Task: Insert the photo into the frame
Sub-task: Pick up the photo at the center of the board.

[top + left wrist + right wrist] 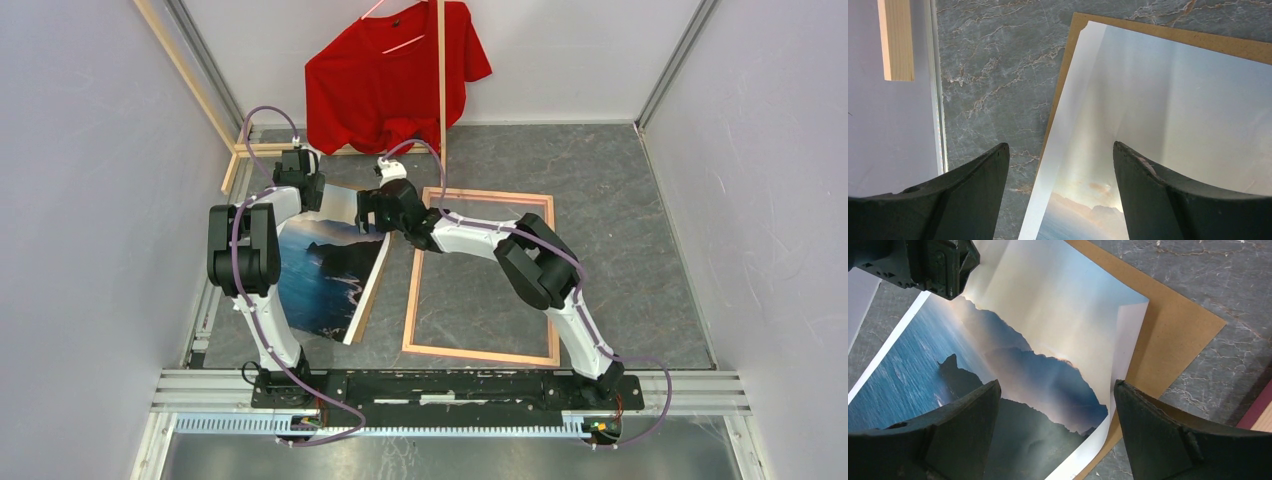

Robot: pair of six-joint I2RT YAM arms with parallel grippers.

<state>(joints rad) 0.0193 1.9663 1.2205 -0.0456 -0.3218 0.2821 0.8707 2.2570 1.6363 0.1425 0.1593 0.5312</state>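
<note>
Viewing from above, the photo (325, 275) lies on a backing board (368, 295) on the counter (620, 250), just left of the empty frame (480, 354), long axes roughly parallel. Left wrist: the left end effector (1060, 150) hangs spread astride its far-left edge. Right wrist: the right end effector (1058, 390), spread and empty, is over the curled edge nearest the frame.

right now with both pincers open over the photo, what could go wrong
1. The photo has a folded-up edge near the right pincer; closing there could crease it.
2. The backing board lies directly beneath, so a pincer may grab both.
3. The left pincer hovers close by at the same end; the two could bump.
</note>
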